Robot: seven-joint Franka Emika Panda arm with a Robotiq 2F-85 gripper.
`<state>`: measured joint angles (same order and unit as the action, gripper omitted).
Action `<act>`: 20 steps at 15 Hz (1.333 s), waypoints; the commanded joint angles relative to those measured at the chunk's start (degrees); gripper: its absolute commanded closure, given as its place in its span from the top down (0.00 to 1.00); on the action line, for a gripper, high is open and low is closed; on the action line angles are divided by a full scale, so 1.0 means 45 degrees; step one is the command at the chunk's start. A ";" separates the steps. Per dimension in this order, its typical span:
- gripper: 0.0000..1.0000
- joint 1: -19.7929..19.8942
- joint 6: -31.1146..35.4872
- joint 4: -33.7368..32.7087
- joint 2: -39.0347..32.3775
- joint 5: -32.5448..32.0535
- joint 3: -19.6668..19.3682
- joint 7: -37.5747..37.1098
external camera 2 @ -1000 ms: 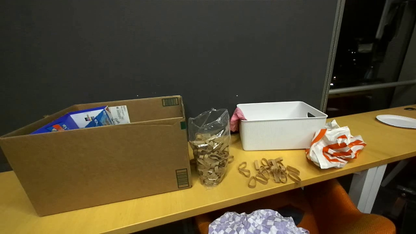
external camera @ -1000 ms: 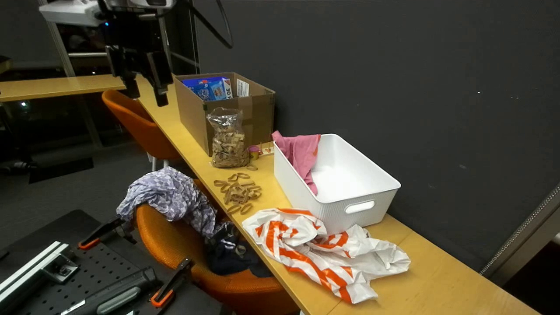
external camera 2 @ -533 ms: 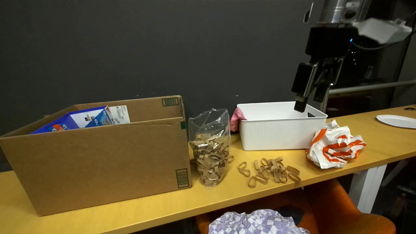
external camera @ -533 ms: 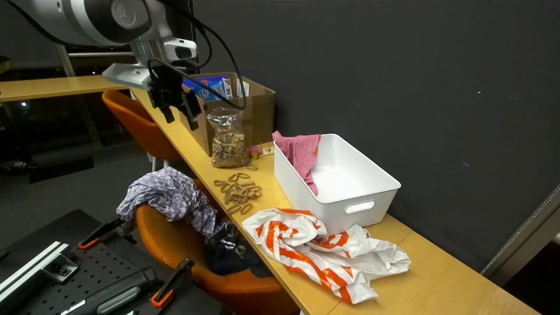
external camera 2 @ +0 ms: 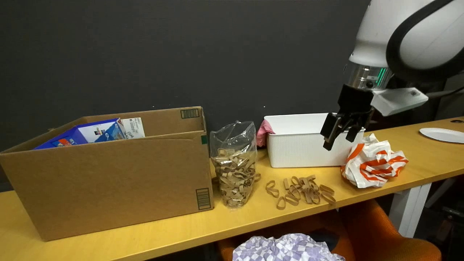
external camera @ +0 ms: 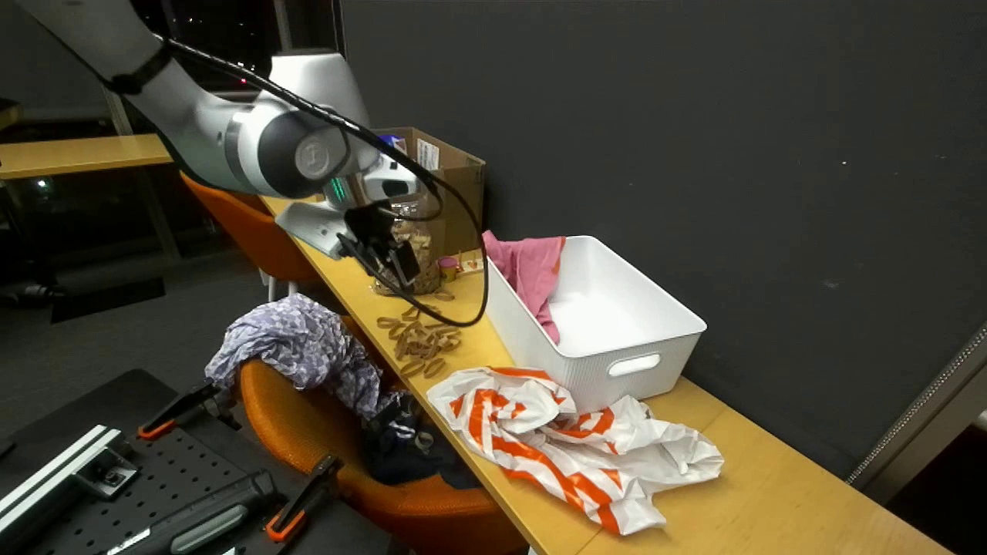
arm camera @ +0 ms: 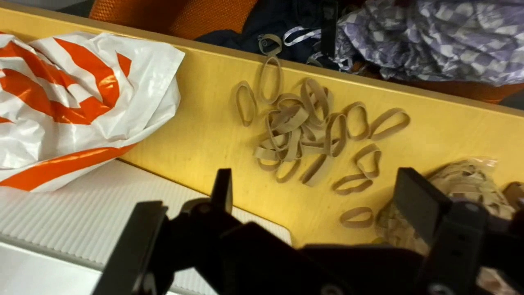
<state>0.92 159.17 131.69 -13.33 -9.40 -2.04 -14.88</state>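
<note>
You have the hand (arm camera: 321, 196) hanging above the tabletop (external camera 2: 163, 235), its two fingers spread wide with a clear gap between them. Below it, near the front edge, you see the loose tan bands (arm camera: 289, 121): most are heaped together, a few lie singly around the pile. Just beside them, the clear bag of bands (external camera 2: 235, 177) stands upright. Toward the back edge sits the white bin (external camera 2: 308, 152), with a pink cloth (external camera: 528, 266) draped over its rim at the end facing the clear bag. The crumpled orange-striped bag (external camera 2: 375, 163) lies against the bin. Past the front edge, an orange chair (external camera 2: 393, 232) carries a purple checked cloth (external camera 2: 284, 250). Farther off, beyond the clear bag, you find the cardboard box (external camera 2: 127, 188) with blue packages (external camera 2: 78, 133) inside. The white plate (external camera 2: 444, 135) lies well apart, past the striped bag.
</note>
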 commanded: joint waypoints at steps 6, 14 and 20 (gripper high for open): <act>1.00 0.0488 0.0551 -0.3833 -0.4630 0.1979 0.0348 0.2074; 1.00 0.0268 -0.1364 -0.6748 -0.7045 0.2071 0.0422 0.2348; 1.00 0.0204 -0.1942 -0.7719 -0.8026 0.2053 0.0413 0.2312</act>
<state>1.58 153.17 100.60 -47.24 -1.75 -0.65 -6.01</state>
